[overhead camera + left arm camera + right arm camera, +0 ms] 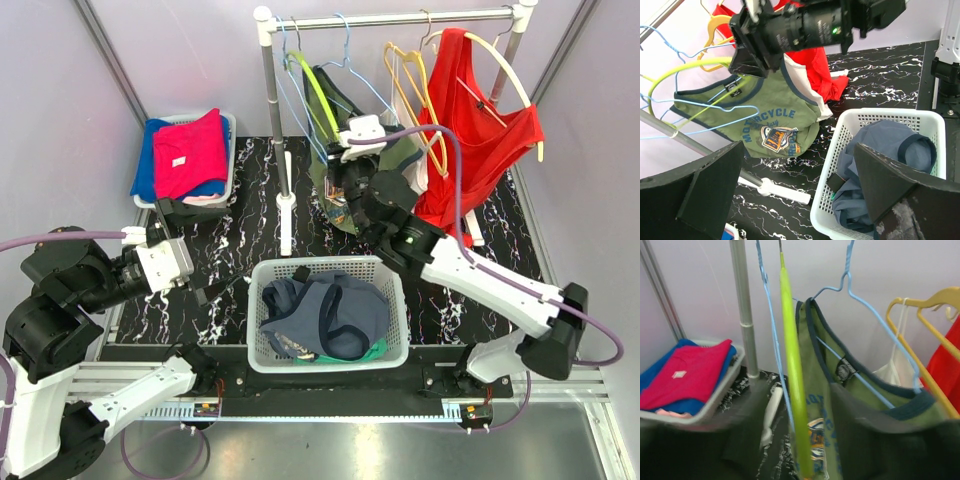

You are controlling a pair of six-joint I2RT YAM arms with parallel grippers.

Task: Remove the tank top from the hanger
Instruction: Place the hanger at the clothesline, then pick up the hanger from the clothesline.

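Black right pincer [750,50]: raised to rack height, fingers parted, nothing clamped as far as visible.
Directly ahead, touching or nearly so (cannot tell which): olive-green tank top with navy trim and motorcycle print [775,120], hung by its straps on thin blue wire hanger [865,295]. Long axis straight down from neckline to hem. Pincer level with neckline and one shoulder, hem well below.
Just beside, toward the upright pole: lime-green plastic hanger [792,390], bare.
On the other side of the tank top: red garment [480,130], also hung on the rail.
Black left pincer [799,146]: spread wide, empty, high over black marbled desk [230,250], near white plastic basket [330,262], well apart from the tank top.
Judged: right arm the nearer. Next move likely a grip on one strap, to settle it on the wire shoulder.
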